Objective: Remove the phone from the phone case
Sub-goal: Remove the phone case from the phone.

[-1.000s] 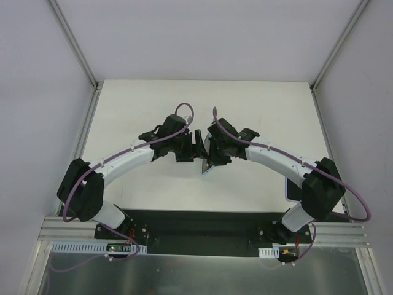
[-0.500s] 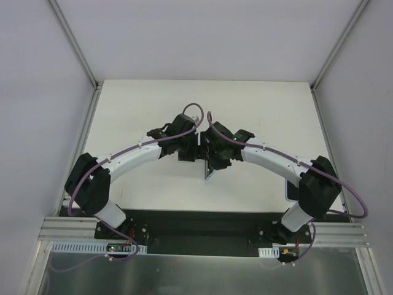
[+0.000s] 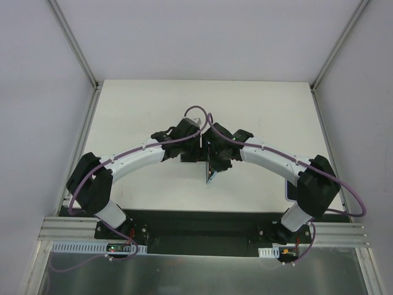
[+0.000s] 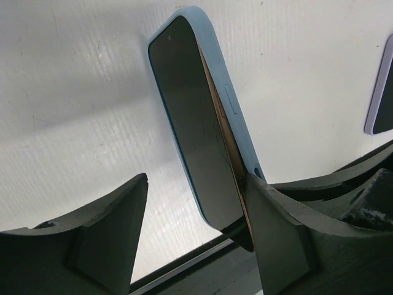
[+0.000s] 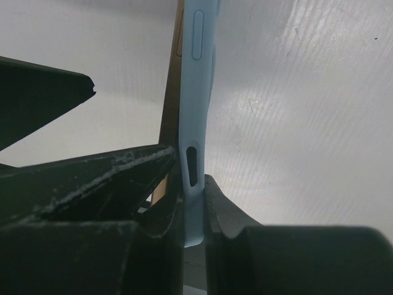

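The phone (image 4: 196,141), dark screen and gold edge, sits in a light blue case (image 4: 224,80) held on edge above the table. The gold edge stands a little off the case along one side. My right gripper (image 5: 193,178) is shut on the lower rim of the case (image 5: 195,92). My left gripper (image 4: 196,184) is open with the phone between its jaws, and its right finger (image 4: 276,233) touches the phone's gold edge. In the top view both grippers meet at the table's middle, left (image 3: 195,150), right (image 3: 213,157), with the phone's lower end (image 3: 210,176) showing below them.
A second phone in a pale purple case (image 3: 289,192) lies flat on the table near the right arm's base. It also shows at the right edge of the left wrist view (image 4: 381,92). The white table (image 3: 135,110) is walled on the left, right and back.
My left arm has moved down a little, its open gripper closing slightly around the phone. My right gripper has shifted slightly back toward my base with the case in its grip.
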{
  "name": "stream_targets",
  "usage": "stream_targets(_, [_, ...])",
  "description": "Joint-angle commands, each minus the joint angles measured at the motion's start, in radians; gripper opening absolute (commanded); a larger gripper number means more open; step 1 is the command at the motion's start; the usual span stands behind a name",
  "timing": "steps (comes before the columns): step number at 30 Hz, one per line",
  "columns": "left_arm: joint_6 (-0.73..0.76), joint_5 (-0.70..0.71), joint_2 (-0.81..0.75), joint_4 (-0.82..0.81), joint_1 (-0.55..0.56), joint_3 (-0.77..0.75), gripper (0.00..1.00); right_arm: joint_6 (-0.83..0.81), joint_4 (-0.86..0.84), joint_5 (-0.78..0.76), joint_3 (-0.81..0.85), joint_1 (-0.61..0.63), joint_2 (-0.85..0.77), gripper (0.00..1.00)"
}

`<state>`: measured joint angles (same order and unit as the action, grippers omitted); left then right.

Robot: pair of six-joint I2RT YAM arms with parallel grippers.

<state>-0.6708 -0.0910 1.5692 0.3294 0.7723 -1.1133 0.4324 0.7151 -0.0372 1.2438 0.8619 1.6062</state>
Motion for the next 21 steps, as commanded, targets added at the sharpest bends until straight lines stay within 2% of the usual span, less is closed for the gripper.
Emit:
stream_targets(1, [0.036,0.060,0.058,0.108,0.035,0.070,0.62,0.006,-0.138,0.030,0.066,0.009,-0.035,0.01])
stream_targets(6, [0.016,0.053,-0.003,0.097,0.036,0.105,0.63,0.015,-0.144,0.028,0.069,0.009,-0.014,0.02])
stream_targets(14, [0.033,0.020,-0.199,0.086,0.033,0.158,0.69,0.063,-0.117,0.028,0.108,0.006,0.055,0.01])
stream_targets(19, [0.042,-0.160,-0.242,0.043,0.009,0.247,0.70,0.095,-0.071,0.022,0.141,0.000,0.090,0.01])
stream_targets(21, [0.030,-0.182,-0.261,0.027,-0.001,0.283,0.69,0.112,-0.049,0.001,0.146,-0.003,0.095,0.01])
